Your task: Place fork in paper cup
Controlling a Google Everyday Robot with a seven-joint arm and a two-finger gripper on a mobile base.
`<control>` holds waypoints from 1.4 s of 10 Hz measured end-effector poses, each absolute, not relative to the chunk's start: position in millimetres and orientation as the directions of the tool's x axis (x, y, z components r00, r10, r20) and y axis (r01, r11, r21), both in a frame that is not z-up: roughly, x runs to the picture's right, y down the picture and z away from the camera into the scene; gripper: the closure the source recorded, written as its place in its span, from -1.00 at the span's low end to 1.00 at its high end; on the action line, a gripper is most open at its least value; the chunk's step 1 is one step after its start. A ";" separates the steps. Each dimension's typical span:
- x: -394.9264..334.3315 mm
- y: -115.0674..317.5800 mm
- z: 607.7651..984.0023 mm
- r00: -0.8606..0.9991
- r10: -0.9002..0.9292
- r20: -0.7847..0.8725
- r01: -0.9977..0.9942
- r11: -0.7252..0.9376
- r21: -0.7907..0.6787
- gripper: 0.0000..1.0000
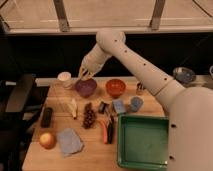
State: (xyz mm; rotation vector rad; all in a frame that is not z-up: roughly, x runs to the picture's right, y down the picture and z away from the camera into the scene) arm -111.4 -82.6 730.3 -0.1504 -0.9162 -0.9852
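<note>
The white arm (145, 70) rises from the bulky white body at the lower right of the frame, slopes up and left in a thick, smooth, rounded tube to a bulbous elbow near the top centre, then bends sharply down and left in a shorter, slimmer segment. At its end the gripper (83, 75) hangs left of centre, pointing down, high above the table, overlapping the back rim of the purple bowl (86, 88) in the view and just right of the paper cup (64, 79). Whether its jaws are apart or together cannot be told. The fork cannot be picked out with certainty: thin pale slivers at the gripper's tip may be it or part of the gripper itself. The paper cup stands upright at the upper left of the wooden table (90, 155), small, cream and tapered, near the purple bowl but apart from it. That bowl is round and glossy; to its right sits a similar red bowl (115, 87). Lower down lie a dark cluster of grapes (89, 116), a pale yellowish elongated item (73, 107), a flat black bar (47, 116), a round orange fruit (47, 140), a crumpled blue-grey cloth (69, 141) and the orange-and-black handled tools (106, 131). A blue-grey cup (136, 103) stands right of centre, above a rectangular green tray (145, 145) with raised walls.
</note>
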 end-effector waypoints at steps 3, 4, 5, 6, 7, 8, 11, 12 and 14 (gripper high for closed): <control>-110.5 -108.8 729.3 0.216 -0.655 0.724 0.745 0.590 0.311 1.00; -109.3 -109.4 729.3 0.218 -0.655 0.724 0.744 0.591 0.311 1.00; -109.5 -109.4 729.3 0.217 -0.655 0.724 0.744 0.591 0.311 1.00; -110.4 -109.1 729.4 0.216 -0.655 0.724 0.745 0.590 0.311 1.00; -110.8 -108.6 729.9 0.216 -0.656 0.723 0.746 0.588 0.311 1.00; -110.8 -109.6 730.8 0.220 -0.662 0.717 0.747 0.586 0.312 1.00; -119.8 -129.5 746.5 0.298 -0.720 0.626 0.748 0.584 0.315 1.00; -127.8 -139.6 753.6 0.321 -0.740 0.590 0.750 0.580 0.319 1.00; -131.8 -151.2 761.6 0.345 -0.752 0.562 0.746 0.583 0.323 1.00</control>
